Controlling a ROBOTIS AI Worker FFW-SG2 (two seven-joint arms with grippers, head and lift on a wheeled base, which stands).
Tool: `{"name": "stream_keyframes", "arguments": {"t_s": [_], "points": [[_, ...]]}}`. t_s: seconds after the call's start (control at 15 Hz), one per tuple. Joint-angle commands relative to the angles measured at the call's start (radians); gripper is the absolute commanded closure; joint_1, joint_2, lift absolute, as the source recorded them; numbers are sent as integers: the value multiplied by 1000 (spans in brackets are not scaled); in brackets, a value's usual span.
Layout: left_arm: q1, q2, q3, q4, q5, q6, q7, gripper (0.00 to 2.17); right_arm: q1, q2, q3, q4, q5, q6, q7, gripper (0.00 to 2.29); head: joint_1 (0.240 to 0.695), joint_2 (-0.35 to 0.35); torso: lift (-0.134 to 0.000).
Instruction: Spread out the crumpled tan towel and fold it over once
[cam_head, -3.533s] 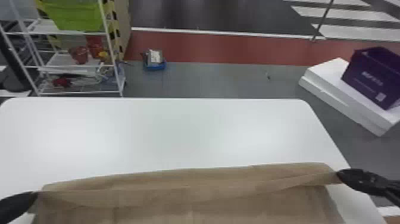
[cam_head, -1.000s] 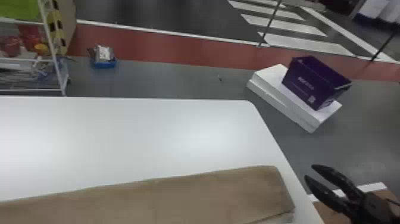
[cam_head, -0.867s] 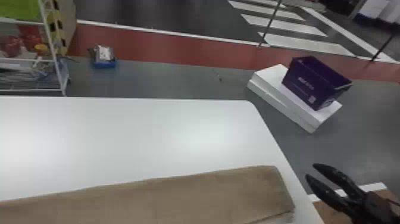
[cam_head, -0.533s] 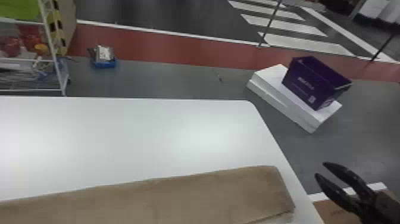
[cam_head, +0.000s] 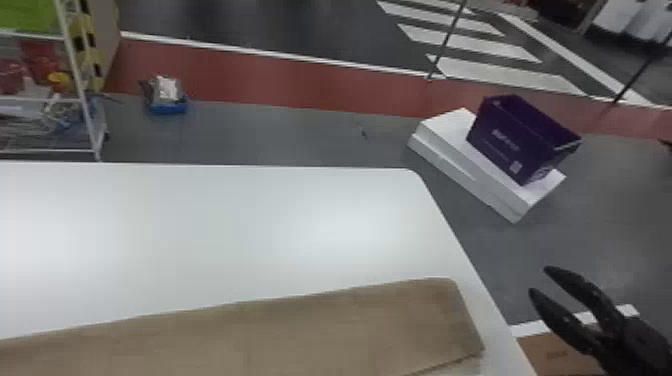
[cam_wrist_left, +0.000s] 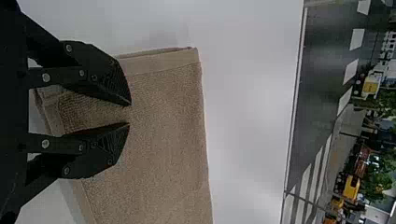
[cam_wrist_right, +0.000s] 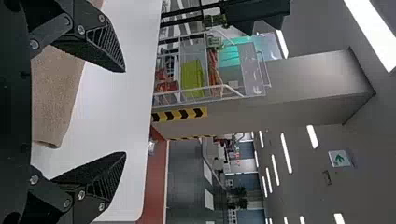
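The tan towel (cam_head: 300, 330) lies flat in a long folded strip along the table's near side, its right end close to the right edge. Beyond that edge my right gripper (cam_head: 537, 280) stands open with nothing between its fingers. In the right wrist view the right gripper (cam_wrist_right: 125, 112) has its fingers wide apart, with the towel (cam_wrist_right: 53, 93) lying beside them on the table. My left gripper (cam_wrist_left: 130, 114) is open by a narrow gap over the towel (cam_wrist_left: 159, 140), near one end where layered hems show; the towel's surface is visible between its fingers.
The white table (cam_head: 225, 225) extends beyond the towel. On the floor past its right corner, a purple box (cam_head: 520, 137) rests on white slabs (cam_head: 470, 170). A wire rack (cam_head: 80, 95) stands at the back left, near a small blue tray (cam_head: 167, 106).
The head view has turned to the right. Both grippers have let go of the towel, which now lies down as a strip. The right gripper opened and moved outward past the table edge.
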Motion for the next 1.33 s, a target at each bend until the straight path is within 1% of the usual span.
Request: {"name": "stream_keyframes", "arguments": {"t_s": [0.0, 0.27, 0.47, 0.53, 0.6, 0.67, 0.73, 0.8, 0.87, 0.93, 1.13, 1.2, 1.27], "points": [[-1, 1, 10, 5, -10, -33, 10, 822, 2, -2, -14, 4, -19, 3, 5, 296, 695, -334, -124], [-47, 1, 47, 28, -13, -45, 17, 822, 6, -2, -20, 4, -22, 3, 5, 296, 695, -320, -124], [-55, 1, 73, 30, -2, -48, 16, 819, 6, -2, -20, 1, -30, 16, 5, 292, 695, -284, -124], [-52, -3, 102, 18, 45, -52, 2, 799, 6, 1, -21, -7, -41, 25, 5, 289, 695, -276, -124], [-38, -11, 137, -2, 121, -52, -13, 664, 6, 3, -23, -15, -42, 37, 5, 215, 695, -262, -124], [-18, -19, 166, -36, 194, -55, -18, 333, 6, 9, -21, -25, -42, 40, 5, 124, 695, -258, -124], [-11, -35, 182, -68, 231, -58, -18, 137, 6, 19, -15, -39, -41, 43, 5, 76, 695, -255, -124], [-11, -35, 192, -93, 248, -58, -18, 107, 6, 33, -8, -58, -41, 46, 5, 73, 695, -251, -124], [-11, -35, 194, -119, 265, -55, -9, 107, 6, 58, 0, -82, -35, 46, -20, 73, 695, -246, -124], [-9, -35, 191, -139, 266, -58, 1, 103, 6, 73, 14, -97, -33, 46, -38, 73, 695, -237, -124], [-9, -35, 145, -176, 246, -55, 77, 90, 5, 124, 29, -124, -31, 46, -101, 107, 695, -204, -124], [-9, -35, 120, -179, 226, -55, 106, 90, 5, 139, 38, -133, -22, 40, -123, 107, 695, -202, -124], [-9, -35, 85, -179, 193, -55, 137, 97, 3, 150, 51, -139, -21, 43, -138, 107, 695, -202, -124]]}}
